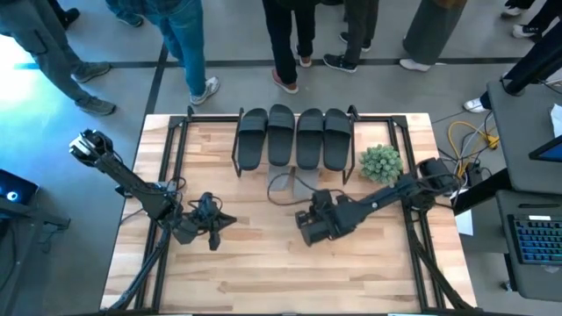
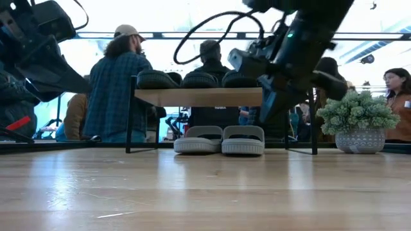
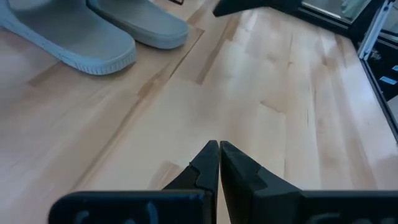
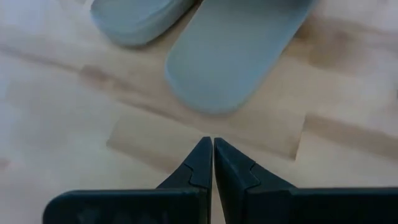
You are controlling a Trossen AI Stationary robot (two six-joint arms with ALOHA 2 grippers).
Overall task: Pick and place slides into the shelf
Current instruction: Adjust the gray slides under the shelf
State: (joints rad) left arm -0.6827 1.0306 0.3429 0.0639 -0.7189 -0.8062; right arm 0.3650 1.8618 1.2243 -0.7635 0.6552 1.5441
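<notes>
Light wooden tabletop (image 1: 263, 263), people standing beyond. Four black rubber slides (image 1: 288, 136) sit atop the black-framed single-tier shelf (image 2: 199, 96); two light grey slides (image 2: 221, 140) lie under it. Left gripper (image 1: 209, 224) and right gripper (image 1: 309, 224) hover with fingers together, holding nothing.

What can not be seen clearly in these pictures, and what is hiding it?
- Light grey slides: in the high view the shelf top board and its four dark slides cover most of them.
- Dark slides, low view: only the heels show; the right arm hides one.
- Right end effector: shut; low view does not show its tip clearly.
- Left end effector: shut; cut off in low view.
</notes>
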